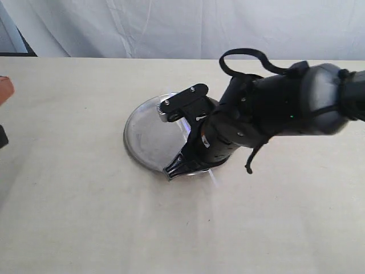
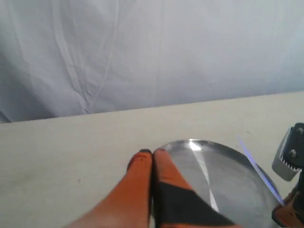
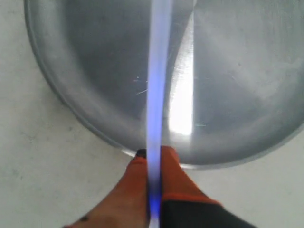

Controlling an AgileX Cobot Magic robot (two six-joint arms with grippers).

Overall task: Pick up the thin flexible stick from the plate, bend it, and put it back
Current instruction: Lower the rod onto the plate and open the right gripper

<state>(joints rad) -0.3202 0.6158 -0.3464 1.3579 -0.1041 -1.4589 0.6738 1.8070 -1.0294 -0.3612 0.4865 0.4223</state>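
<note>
The right gripper (image 3: 153,156) has its two orange fingers pressed together on the thin, translucent, bluish-white flexible stick (image 3: 158,71), pinching it near the middle just outside the rim of the round, shiny stainless-steel plate (image 3: 237,95). From the fingers the stick runs straight out across the plate, over its streaky reflections. The right wrist view does not show whether the far part of the stick rests on the metal or hangs above it.

In the left wrist view the same stick appears as a thin blue line slanting over the plate's side nearest the right arm, and one free end reaches past the rim there. The left gripper (image 2: 152,155) sits on the near side of the plate in that view, its orange fingers closed against each other with nothing between them. Its tips look close to the rim, but they are well above it and do not touch it.

In the exterior view the bulky black right arm (image 1: 285,108) leans in from the right and covers much of the plate. A looped black cable (image 1: 245,54) arches above its wrist. The plate sits on a pale beige table (image 1: 85,217) with a white cloth backdrop (image 1: 171,28) behind
</note>
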